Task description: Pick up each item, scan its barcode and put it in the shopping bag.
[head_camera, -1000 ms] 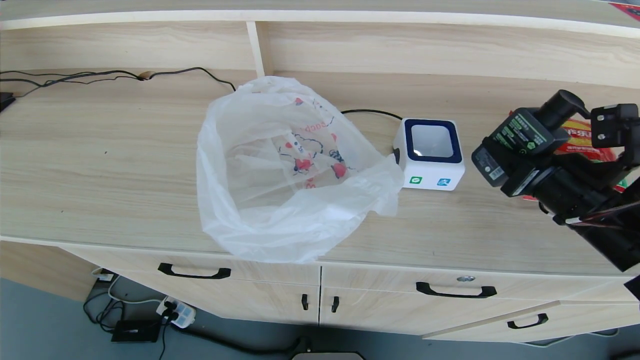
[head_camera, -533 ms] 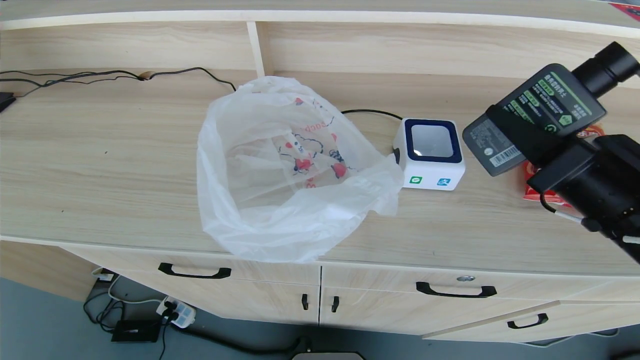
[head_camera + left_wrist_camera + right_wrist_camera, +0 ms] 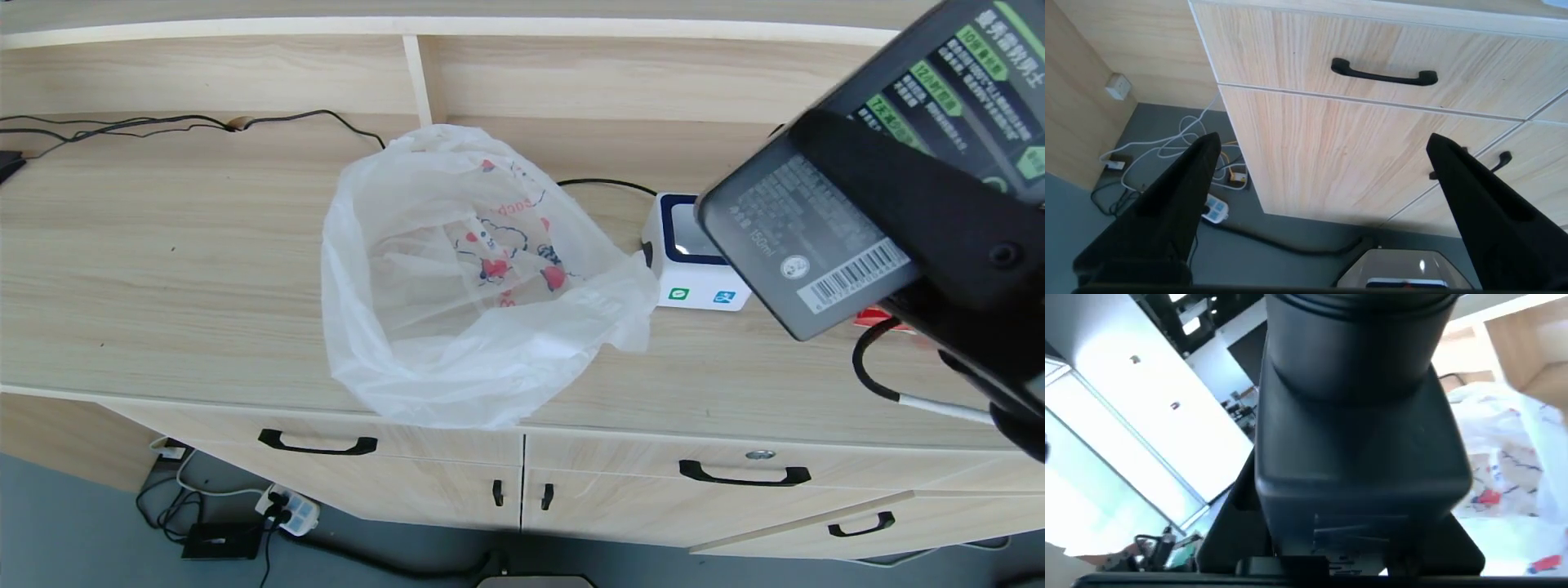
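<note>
Holding: my right claw [image 3: 914,204] is clamped on a dark flat bottle [image 3: 800,237], one black finger [image 3: 939,220] lying across its printed face.
Bottle place: lifted high off the counter [image 3: 163,245], at about 2 o'clock from the scanner [image 3: 694,273] and overlapping its right edge in the head view. It is not over the shopping bag [image 3: 457,278], which lies at 9 o'clock of the scanner.
Barcode: the white barcode [image 3: 857,276] sits near the bottle's lower corner, at 7 o'clock of my finger, and faces up. I judge that it must be turned down toward the scanner window before it will read.
Feel: by its flat faces and squared edges I take it for stiff plastic, small and fairly light. The glossy label looks slippery.
Hold: across the two flat faces at mid-body, as I have it, seems best. That leaves the barcode uncovered and the black cap [image 3: 1360,327] free.
Risk: a tilt for scanning could let the smooth body slide between my pads, so I would keep the squeeze firm.
Left claw: my left claw [image 3: 1323,147] hangs with its fingers [image 3: 1167,212] wide apart and nothing between them, in front of the drawer [image 3: 1372,131].
Waiting: a red snack packet [image 3: 878,317] lies on the counter at 3 o'clock of the scanner.
</note>
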Motion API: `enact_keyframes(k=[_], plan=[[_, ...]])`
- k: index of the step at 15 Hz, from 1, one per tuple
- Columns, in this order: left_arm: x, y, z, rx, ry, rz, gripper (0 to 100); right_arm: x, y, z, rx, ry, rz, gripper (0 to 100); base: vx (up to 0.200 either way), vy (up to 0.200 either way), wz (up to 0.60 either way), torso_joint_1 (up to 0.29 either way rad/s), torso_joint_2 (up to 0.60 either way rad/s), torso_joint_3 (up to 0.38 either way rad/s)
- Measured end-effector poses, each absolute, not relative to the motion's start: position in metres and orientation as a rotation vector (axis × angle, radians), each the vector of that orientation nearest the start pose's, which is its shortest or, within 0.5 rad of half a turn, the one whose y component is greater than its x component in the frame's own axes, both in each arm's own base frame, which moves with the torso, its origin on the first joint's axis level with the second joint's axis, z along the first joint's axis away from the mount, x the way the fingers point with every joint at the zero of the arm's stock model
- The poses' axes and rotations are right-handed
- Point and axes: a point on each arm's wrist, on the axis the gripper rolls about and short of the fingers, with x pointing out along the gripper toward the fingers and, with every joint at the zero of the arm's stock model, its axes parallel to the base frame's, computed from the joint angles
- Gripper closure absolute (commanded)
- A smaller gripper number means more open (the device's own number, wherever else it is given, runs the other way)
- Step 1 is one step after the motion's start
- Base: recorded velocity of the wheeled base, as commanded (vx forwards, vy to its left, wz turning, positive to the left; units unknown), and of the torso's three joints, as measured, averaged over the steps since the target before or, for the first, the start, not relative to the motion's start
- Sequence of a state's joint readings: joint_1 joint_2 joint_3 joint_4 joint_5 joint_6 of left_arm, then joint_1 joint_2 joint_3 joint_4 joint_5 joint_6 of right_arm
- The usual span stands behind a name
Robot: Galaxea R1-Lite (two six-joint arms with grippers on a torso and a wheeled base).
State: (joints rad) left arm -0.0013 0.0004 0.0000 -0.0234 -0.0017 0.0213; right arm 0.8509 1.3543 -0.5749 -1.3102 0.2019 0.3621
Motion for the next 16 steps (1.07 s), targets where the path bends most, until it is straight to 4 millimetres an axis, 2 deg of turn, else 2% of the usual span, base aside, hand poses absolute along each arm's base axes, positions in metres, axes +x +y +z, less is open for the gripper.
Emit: enact_keyframes(k=[3, 7, 11, 16], plan=[[-0.023, 0.0, 0.078, 0.024, -0.025, -0.003, 0, 0.115, 0.164, 0.269, 0.558, -0.254, 1.211, 100, 0.0, 0.0, 0.0, 0.0, 0.0, 0.0], [-0.023, 0.0, 0.078, 0.023, -0.027, -0.001, 0, 0.11, 0.175, 0.275, 0.586, -0.25, 1.27, 100, 0.0, 0.0, 0.0, 0.0, 0.0, 0.0], [-0.023, 0.0, 0.078, 0.02, -0.026, -0.001, 0, 0.11, 0.192, 0.279, 0.597, -0.233, 1.313, 100, 0.0, 0.0, 0.0, 0.0, 0.0, 0.0], [-0.023, 0.0, 0.078, 0.018, -0.023, -0.003, 0, 0.111, 0.196, 0.278, 0.599, -0.223, 1.32, 100, 0.0, 0.0, 0.0, 0.0, 0.0, 0.0]])
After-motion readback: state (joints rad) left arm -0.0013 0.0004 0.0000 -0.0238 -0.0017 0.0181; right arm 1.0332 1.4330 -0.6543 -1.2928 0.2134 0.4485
